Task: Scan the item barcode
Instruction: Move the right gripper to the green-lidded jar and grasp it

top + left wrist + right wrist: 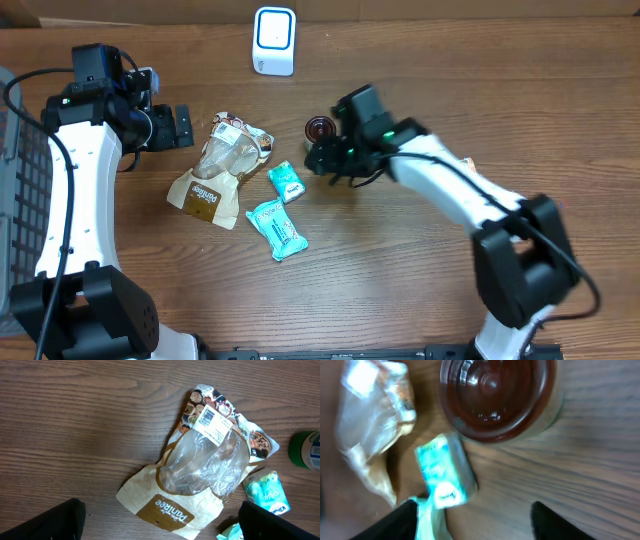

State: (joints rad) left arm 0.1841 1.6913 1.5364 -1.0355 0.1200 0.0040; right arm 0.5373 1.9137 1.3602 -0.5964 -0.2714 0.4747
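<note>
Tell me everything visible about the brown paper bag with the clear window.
The paper bag lies flat and crumpled on the wooden table. Tan paper, clear plastic window, white barcode label facing up near its picture-printed end, brown logo patch at the other. Nothing grips it; a teal packet sits beside one edge.

I count one white barcode scanner (273,40) at top centre of the overhead frame. Left of centre there is one brown paper bag (220,170) with a clear window. Just right of it I see two teal packets: a small teal packet (286,181) and, below it, a longer teal packet (277,229). There is one dark red jar (320,129) at centre and one grey basket (15,200) on the left edge.
</note>
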